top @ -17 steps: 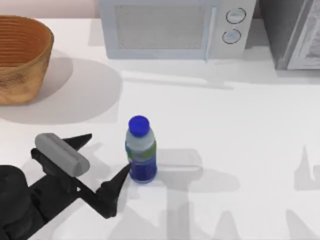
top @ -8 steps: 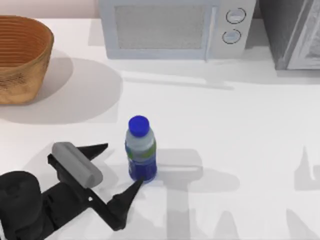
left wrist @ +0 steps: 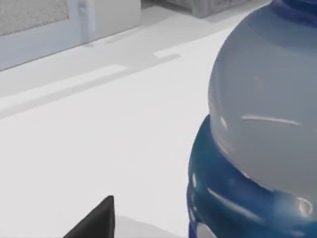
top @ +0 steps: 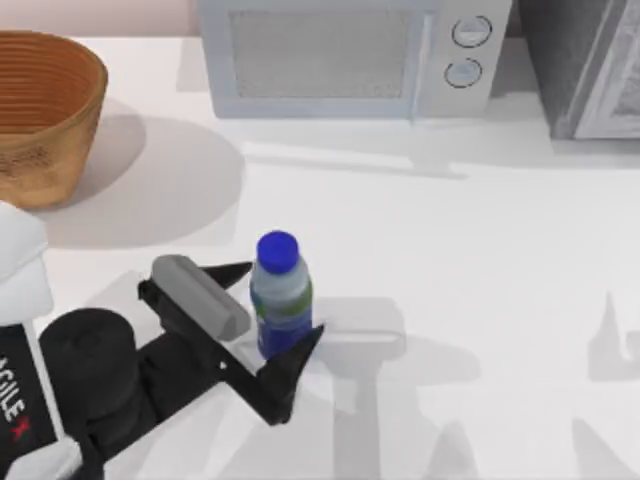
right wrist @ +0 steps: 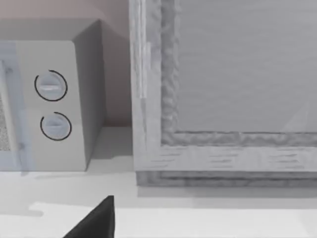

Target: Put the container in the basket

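Here the left arm reaches in from the near left corner of the surface [top: 480, 260], and the left end effector [top: 275, 305] stands spread wide around the container [top: 283, 300]. One dark fingertip [top: 238, 270] lies just at the bottle's left, near its shoulder; the other [top: 300, 345] sits at its near right, by the blue base. Whether either finger touches the plastic I cannot tell, though the gap on each side is slight. Nothing is clamped.

The container stands upright on the surface, a little left of the middle, blue cap uppermost, green-and-white band about its waist and blue lower part below. In the left wrist view the bottle [left wrist: 257, 139] looms very close, clear shoulder above the blue lower part, with one dark fingertip [left wrist: 96, 220] showing beside it.

Farther off, the basket [top: 45, 115] sits at the far left edge of the surface, well apart from the bottle, its tan ribbed weave partly cut by the edge of the top view. At the back stands a white microwave [top: 350, 55] with two round dials, and to its right a grey cabinet [top: 585, 65].

The right wrist view looks towards the microwave [right wrist: 49, 99] and the cabinet [right wrist: 223, 89], one dark fingertip [right wrist: 96, 220] in sight; how far the right end effector is spread I cannot tell.
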Controlling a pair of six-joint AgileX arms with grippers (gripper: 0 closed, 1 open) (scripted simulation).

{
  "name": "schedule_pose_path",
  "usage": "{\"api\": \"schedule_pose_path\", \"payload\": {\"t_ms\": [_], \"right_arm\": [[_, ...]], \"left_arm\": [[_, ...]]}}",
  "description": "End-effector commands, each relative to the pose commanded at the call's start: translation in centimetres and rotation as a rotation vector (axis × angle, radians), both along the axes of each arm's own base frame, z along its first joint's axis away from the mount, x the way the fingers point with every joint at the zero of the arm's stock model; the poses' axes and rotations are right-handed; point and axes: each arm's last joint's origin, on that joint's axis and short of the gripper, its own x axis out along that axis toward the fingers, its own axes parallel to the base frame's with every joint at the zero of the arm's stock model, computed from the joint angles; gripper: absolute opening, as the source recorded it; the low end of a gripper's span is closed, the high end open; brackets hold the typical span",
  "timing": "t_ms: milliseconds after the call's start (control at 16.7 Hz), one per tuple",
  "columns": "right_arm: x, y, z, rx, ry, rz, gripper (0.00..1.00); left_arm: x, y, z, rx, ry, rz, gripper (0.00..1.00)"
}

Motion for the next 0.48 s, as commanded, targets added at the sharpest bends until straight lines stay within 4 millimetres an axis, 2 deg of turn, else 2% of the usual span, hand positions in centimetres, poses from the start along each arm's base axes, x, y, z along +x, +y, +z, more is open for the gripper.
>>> {"api": "schedule_pose_path", "payload": {"t_ms": [240, 480], "right_arm": [[0.0, 0.0, 0.0, 0.0, 0.0, 0.0, 1.0], [0.0, 0.0, 0.0, 0.0, 0.0, 0.0, 1.0]], "left_arm": [[1.7, -2.0, -0.6, 0.0, 0.0, 0.0, 1.0], [1.8, -2.1, -0.6, 0.0, 0.0, 0.0, 1.0]]}}
